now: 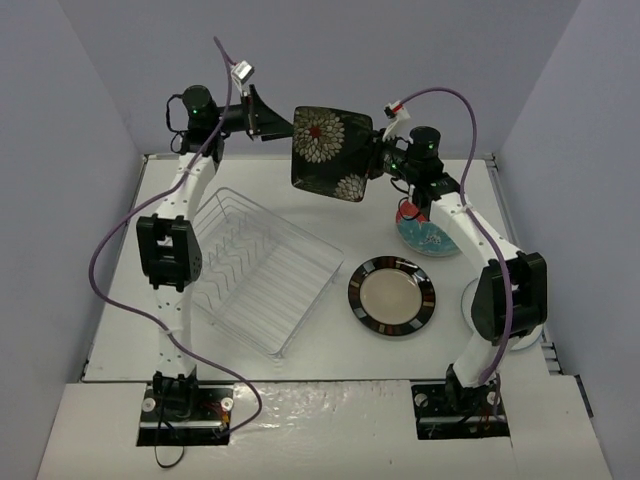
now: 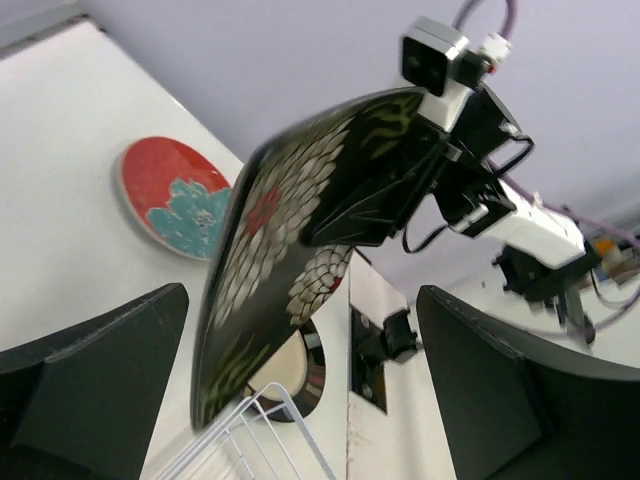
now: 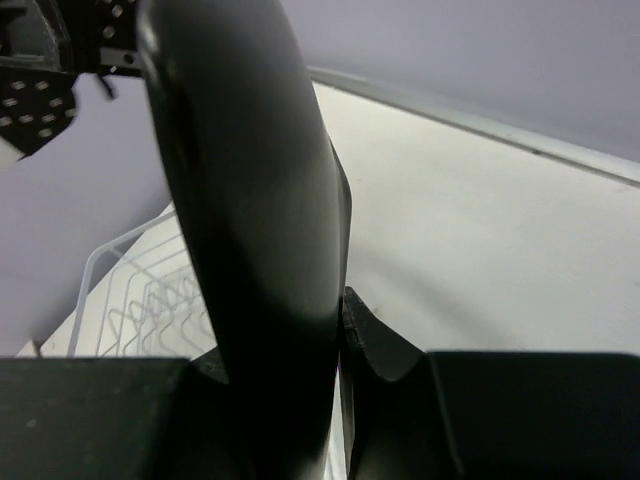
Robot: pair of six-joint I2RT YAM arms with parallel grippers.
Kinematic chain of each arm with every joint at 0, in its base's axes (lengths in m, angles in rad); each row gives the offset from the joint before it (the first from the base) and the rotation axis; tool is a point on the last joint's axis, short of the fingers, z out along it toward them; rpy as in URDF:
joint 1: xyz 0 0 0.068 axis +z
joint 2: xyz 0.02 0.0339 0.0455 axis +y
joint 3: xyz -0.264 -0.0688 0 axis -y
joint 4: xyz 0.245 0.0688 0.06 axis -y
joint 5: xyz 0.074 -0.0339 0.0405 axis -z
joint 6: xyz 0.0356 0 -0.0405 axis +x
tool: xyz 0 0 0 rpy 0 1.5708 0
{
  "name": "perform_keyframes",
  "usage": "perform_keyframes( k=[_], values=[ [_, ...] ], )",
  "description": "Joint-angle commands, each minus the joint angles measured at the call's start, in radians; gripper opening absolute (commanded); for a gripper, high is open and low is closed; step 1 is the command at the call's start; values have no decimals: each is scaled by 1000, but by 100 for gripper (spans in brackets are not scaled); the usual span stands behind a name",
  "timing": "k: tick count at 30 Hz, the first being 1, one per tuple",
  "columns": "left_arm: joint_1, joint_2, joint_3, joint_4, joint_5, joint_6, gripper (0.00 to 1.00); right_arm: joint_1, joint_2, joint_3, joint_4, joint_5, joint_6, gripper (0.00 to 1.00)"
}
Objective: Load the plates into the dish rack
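My right gripper (image 1: 382, 155) is shut on the right edge of the square black floral plate (image 1: 332, 152) and holds it upright in the air over the back of the table. In the right wrist view the plate's dark edge (image 3: 250, 200) is pinched in my right gripper (image 3: 345, 330). My left gripper (image 1: 278, 122) is open just left of the plate's upper left corner; whether it touches the plate cannot be told. In the left wrist view the plate (image 2: 290, 230) stands ahead of my open left gripper (image 2: 303, 293). The wire dish rack (image 1: 260, 265) lies empty below left.
The beige plate with striped rim (image 1: 392, 296) lies right of the rack. The red-and-teal floral plate (image 1: 425, 238) lies behind it, partly under my right arm, and shows in the left wrist view (image 2: 175, 200). A white round rim (image 1: 468, 300) peeks from under the right arm.
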Motion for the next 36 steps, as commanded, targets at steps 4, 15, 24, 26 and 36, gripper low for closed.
perform_keyframes(
  k=[4, 15, 24, 26, 36],
  values=[
    [87, -231, 203, -1227, -743, 929, 97, -44, -102, 59, 154, 144, 73, 0],
    [111, -578, -103, -1181, -1184, 1089, 97, 24, -86, 86, 178, 137, -27, 0],
    [167, -839, -413, -957, -1381, 1095, 97, 226, 51, 142, 357, 223, -53, 0],
    [170, -846, -427, -976, -1403, 1099, 97, 278, 92, 180, 351, 245, -70, 0],
    [172, -859, -497, -945, -1462, 1073, 97, 459, 271, 273, 405, 487, -260, 0]
  ],
)
